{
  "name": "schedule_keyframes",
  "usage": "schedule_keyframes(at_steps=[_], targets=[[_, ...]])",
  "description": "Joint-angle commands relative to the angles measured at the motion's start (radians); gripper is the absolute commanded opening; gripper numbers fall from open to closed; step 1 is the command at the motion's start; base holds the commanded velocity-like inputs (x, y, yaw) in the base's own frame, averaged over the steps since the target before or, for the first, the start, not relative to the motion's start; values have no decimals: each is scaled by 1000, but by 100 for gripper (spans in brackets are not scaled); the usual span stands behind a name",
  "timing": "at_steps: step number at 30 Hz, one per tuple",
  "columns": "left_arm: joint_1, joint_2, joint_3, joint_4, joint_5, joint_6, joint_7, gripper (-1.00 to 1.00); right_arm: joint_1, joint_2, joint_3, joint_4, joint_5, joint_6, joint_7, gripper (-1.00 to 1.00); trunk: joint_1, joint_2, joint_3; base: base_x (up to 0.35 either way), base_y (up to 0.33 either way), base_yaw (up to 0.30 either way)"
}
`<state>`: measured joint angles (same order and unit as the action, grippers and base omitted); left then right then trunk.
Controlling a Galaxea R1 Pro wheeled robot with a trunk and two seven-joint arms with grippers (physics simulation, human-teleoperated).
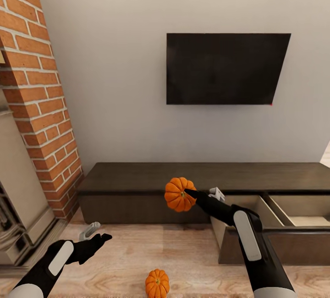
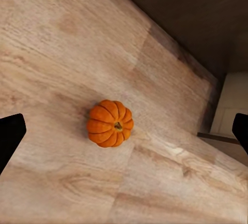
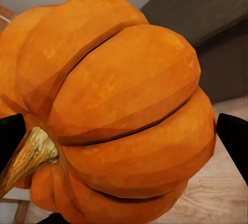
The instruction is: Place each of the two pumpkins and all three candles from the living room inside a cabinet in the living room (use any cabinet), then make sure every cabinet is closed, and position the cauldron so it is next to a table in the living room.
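Observation:
One orange ribbed pumpkin (image 1: 178, 194) hangs in the air in front of the dark-brown cabinet (image 1: 201, 177), with my right gripper (image 1: 196, 194) shut on it; up close the same pumpkin (image 3: 113, 110) sits between the dark fingertips (image 3: 11, 138). A second pumpkin (image 1: 157, 283) rests on the wooden floor between my arms, and it appears again as the pumpkin (image 2: 109, 123) below my left gripper (image 2: 124, 131). In the head view my left gripper (image 1: 96, 233) is low at the left, open and holding nothing. Two cabinet drawers (image 1: 270, 210) stand pulled out at the right, pale inside.
A black TV (image 1: 226, 68) hangs on the grey wall above the cabinet. A red brick column (image 1: 39, 101) and a grey fireplace surround (image 1: 18, 206) stand at the left. Bare wood floor (image 1: 137, 252) lies in front of the cabinet.

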<state>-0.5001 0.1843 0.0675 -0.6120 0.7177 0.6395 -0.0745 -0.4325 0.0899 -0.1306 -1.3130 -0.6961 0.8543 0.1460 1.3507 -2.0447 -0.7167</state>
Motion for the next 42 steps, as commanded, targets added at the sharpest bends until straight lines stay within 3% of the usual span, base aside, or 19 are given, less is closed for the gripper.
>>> schedule_keyframes(at_steps=[1,25,28,30,32,36,42], targets=[[0,0,0,0,0,0,0,100,0,0,0,1,-3,0,0,-100,4,-7,-3,0,0,0],[0,-3,0,0,0,0,-1,100,0,1,4,1,-3,2,3,-100,96,-175,-78,0,0,0],[0,-3,0,0,0,1,-2,100,0,-2,39,-4,-3,6,39,-100,107,-196,-88,0,0,0],[0,-3,0,0,0,2,-3,100,0,-7,80,-8,-3,20,114,-100,107,-196,-88,0,0,0],[0,-3,0,0,0,3,-4,100,0,-7,96,-17,-3,33,166,-100,107,-196,-88,0,0,0],[0,-3,0,0,0,5,-5,100,0,-4,109,-36,-2,51,243,-100,111,-203,-91,0,0,0],[0,-3,0,0,1,5,-7,100,0,-3,112,-43,-2,55,260,-100,134,-245,-110,0,0,0]])
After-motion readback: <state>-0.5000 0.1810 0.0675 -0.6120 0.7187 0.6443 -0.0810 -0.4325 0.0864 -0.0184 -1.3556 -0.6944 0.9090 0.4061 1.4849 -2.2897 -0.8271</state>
